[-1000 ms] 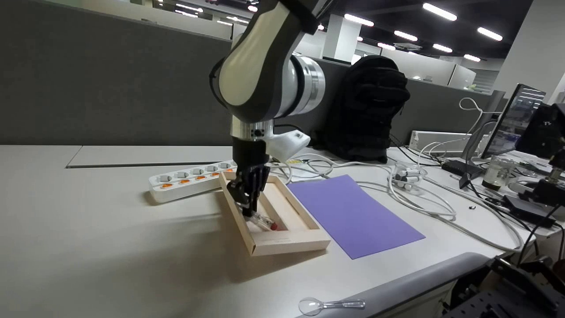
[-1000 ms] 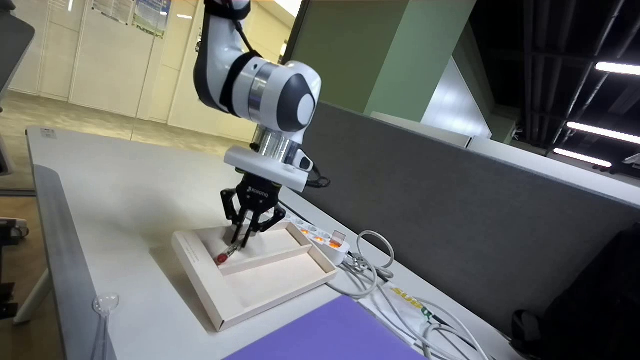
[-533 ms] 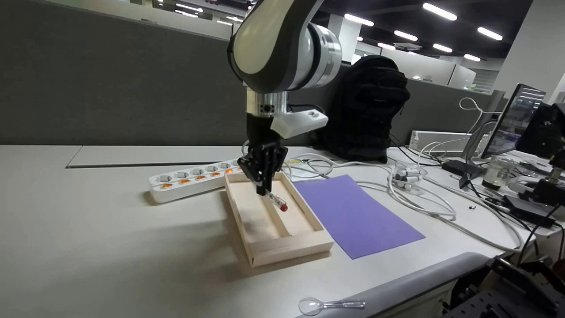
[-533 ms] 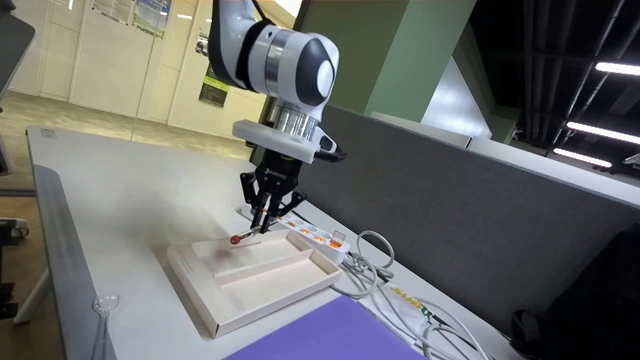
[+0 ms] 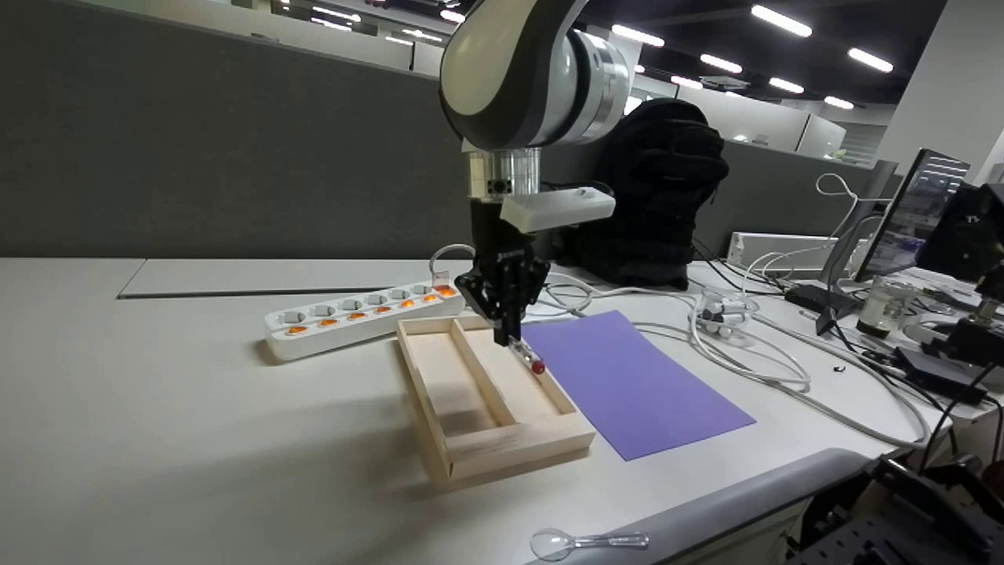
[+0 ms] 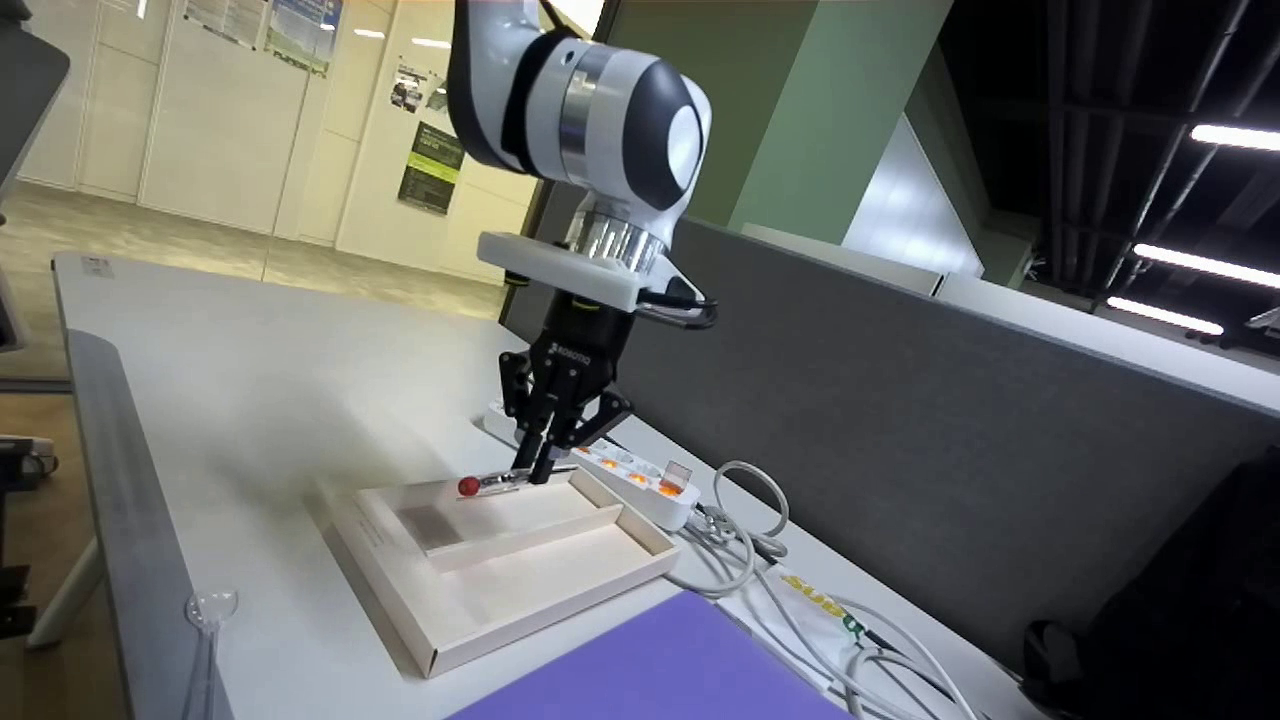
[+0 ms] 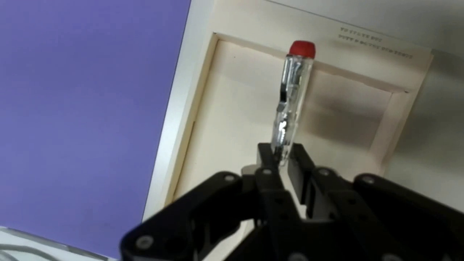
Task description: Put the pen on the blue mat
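One half of the job looked done to me: the end effector (image 7: 282, 156) had the red-capped pen (image 7: 293, 94) pinched between its fingertips, and the pen hung above the two-compartment wooden tray (image 5: 522, 441), its cap toward the near side. Which compartment it was over I couldn't tell. I judged the pick complete and took the carry to be the step in hand. Left to do were the move right, the lowering onto the blue-violet mat (image 5: 635, 384) and the letting go.

In an exterior view the mat lay just beside the tray, on its right, so the tray's long right wall stood between the pen and its goal; I reckoned I needed height until past it, lest the pen catch.

A white power strip (image 5: 361, 319) lay at far left, and white cables (image 5: 773, 379) looped beyond and right of the mat, a possible snag if I overshot. Farther back, a black backpack (image 5: 659, 188) stood by the grey partition (image 5: 204, 149); a transparent spoon (image 5: 590, 542) lay at the near edge of the tabletop (image 5: 196, 439).
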### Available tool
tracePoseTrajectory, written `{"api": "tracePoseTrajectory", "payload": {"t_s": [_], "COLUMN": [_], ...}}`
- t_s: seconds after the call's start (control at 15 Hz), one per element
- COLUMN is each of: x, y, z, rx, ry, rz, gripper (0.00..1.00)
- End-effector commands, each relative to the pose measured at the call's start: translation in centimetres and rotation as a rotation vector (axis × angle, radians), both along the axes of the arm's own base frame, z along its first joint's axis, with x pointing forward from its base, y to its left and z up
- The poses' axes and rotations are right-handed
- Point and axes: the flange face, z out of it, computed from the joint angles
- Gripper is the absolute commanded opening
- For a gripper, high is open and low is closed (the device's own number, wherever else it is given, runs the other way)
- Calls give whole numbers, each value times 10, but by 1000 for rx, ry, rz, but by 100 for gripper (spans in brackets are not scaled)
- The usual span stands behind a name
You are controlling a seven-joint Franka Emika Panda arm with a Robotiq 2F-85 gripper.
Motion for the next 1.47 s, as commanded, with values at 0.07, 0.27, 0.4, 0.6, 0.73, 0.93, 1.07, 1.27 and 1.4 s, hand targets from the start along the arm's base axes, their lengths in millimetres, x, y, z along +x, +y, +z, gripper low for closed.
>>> {"api": "tracePoseTrajectory", "payload": {"t_s": [0.07, 0.27, 0.4, 0.6, 0.73, 0.93, 1.07, 1.27, 1.4], "x": [-10, -5, -1, 4, 4, 4, 4, 5, 6], "y": [-55, -105, -129, -154, -167, -180, -187, -197, -204], "z": [46, 60, 58, 47, 32, 9, -6, -24, -35], "rx": [-21, -10, 13, 52, 86, 112, 108, 83, 72], "ry": [-77, -107, -102, -89, -74, -76, -97, -120, -130], "rz": [-173, -257, -297, -356, -388, -425, -450, -480, -505], "gripper": [4, 4, 4, 4, 4, 4, 4, 4, 4]}}
